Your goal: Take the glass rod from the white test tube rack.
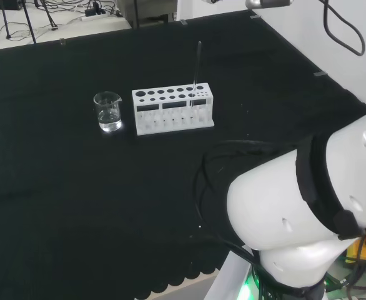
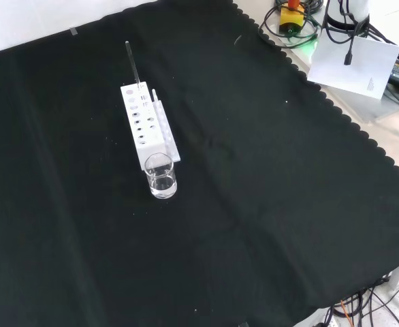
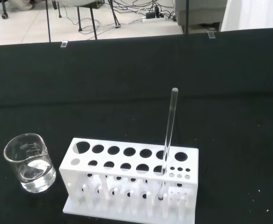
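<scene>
A white test tube rack (image 1: 172, 110) (image 2: 147, 129) (image 3: 132, 179) with two rows of round holes stands on the black cloth. A clear glass rod (image 1: 197, 65) (image 2: 131, 63) (image 3: 169, 126) stands upright in a hole near one end of the rack, the right end in the head view and the far end in the front view. The rod reaches well above the rack's top.
A small clear glass beaker (image 1: 108, 111) (image 2: 161, 176) (image 3: 29, 162) holding some clear liquid stands just off the rack's other end. The arm's white links (image 1: 314, 219) are at the head view's lower right. Cables and equipment (image 2: 336, 41) lie beyond the cloth's scalloped edge.
</scene>
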`<state>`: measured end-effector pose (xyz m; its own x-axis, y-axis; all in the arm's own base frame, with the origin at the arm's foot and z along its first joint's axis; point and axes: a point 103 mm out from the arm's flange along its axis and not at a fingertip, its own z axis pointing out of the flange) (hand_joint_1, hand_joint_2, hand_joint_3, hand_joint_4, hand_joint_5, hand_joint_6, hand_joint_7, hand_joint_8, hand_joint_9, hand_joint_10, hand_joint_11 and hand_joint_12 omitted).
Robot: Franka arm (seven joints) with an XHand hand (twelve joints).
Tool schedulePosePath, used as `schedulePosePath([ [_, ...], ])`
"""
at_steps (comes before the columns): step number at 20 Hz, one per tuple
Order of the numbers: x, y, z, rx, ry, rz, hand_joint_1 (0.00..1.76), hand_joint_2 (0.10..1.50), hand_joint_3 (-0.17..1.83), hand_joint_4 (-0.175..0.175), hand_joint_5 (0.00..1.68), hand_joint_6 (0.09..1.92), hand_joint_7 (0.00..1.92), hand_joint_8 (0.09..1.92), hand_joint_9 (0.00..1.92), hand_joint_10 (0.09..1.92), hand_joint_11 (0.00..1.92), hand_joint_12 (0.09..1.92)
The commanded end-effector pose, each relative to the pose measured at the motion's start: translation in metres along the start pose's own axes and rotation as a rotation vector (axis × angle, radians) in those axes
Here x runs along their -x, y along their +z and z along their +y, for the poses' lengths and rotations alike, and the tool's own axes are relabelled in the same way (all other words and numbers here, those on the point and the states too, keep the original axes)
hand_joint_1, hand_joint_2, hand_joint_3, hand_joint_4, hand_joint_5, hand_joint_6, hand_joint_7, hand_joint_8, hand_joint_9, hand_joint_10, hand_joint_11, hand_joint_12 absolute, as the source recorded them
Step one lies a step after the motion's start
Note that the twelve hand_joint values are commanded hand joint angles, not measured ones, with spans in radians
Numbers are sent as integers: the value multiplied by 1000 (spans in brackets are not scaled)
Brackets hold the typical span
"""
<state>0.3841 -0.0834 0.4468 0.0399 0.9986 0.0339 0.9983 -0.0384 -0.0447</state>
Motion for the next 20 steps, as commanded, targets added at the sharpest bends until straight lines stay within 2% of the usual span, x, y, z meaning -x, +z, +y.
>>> schedulePosePath([
  [1,0,8,39,-1,-15,-13,708,819,604,-155,172,87,0,827,35,918,0,1314],
  [5,-1,16,58,-11,-2,-9,705,820,604,-155,174,87,0,830,42,921,0,1326],
  [8,5,21,69,-21,-33,-3,704,822,604,-155,176,87,0,834,47,922,0,1335],
  [11,12,26,77,-15,-40,-5,703,823,603,-154,177,87,0,842,50,922,0,1352],
  [12,15,28,79,-8,-64,5,703,823,603,-154,177,87,0,844,52,923,0,1355],
  [14,19,32,84,5,-84,15,702,824,602,-154,178,87,0,847,55,924,0,1359],
  [20,29,42,100,-23,-56,-6,693,830,603,-154,181,87,0,858,63,924,0,1383],
])
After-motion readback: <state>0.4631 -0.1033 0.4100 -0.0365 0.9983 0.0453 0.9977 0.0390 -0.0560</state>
